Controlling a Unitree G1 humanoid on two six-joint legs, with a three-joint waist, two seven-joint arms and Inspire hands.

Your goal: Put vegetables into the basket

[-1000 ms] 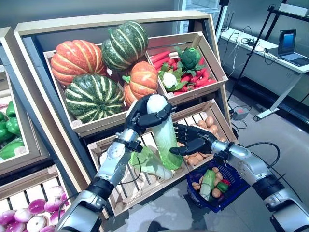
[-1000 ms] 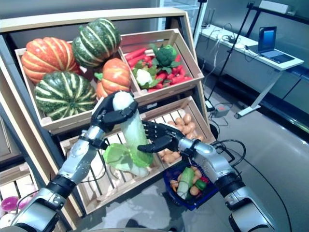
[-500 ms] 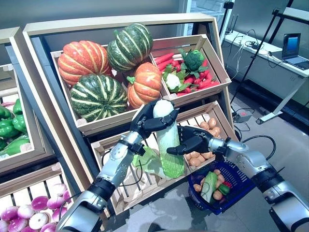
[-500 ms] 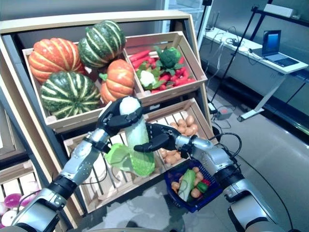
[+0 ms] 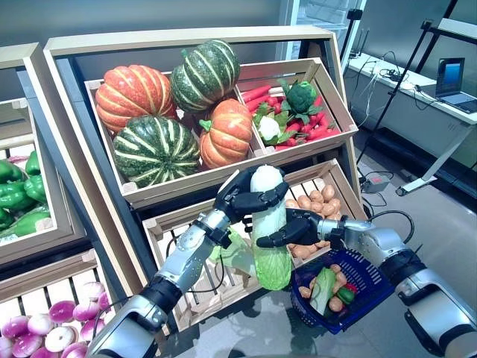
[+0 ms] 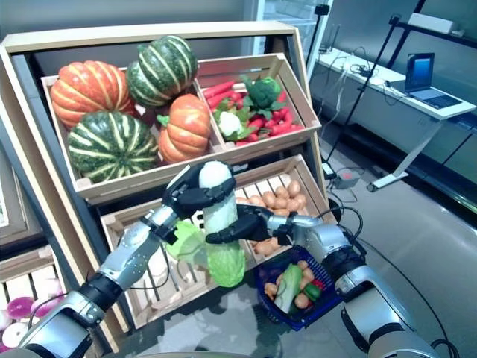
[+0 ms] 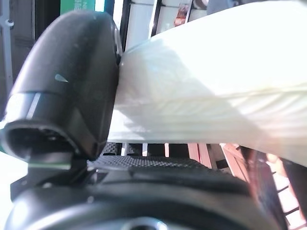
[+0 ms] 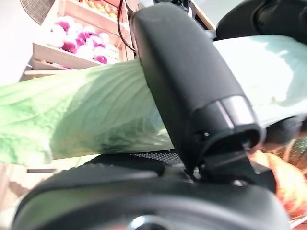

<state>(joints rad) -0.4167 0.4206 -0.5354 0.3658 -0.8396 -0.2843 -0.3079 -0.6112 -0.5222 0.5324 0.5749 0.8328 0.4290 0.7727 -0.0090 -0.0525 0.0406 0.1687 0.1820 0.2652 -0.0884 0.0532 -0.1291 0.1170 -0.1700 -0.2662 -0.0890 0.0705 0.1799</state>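
Wooden shelf (image 5: 186, 39) behind; napa cabbage (image 5: 270, 231) — now nearer the blue basket (image 5: 373, 287) than before — upright, white end clasped by left robot hand (image 5: 242, 198), right robot hand (image 5: 287, 227) curled round its middle.

Colours on the wooden produce stand and in the dark hands

Between the black fingers of the left hand (image 5: 242, 198) and the black right hand (image 5: 292, 227) stands a long napa cabbage (image 5: 270, 231), white at the stem under the left fingers and shading to pale, veined green at the leaves past the right fingers. Above the fingers sit a ribbed orange pumpkin (image 5: 134, 96), a smaller orange pumpkin (image 5: 226, 132) and two dark green squashes striped cream (image 5: 156, 148) (image 5: 206, 73), beside red peppers (image 5: 313, 127) and dark green broccoli (image 5: 299, 95). Below the right fingers, a blue mesh plastic basket (image 5: 373, 281) holds green, red and tan vegetables. Tan potatoes (image 5: 317, 201) lie behind the right hand.
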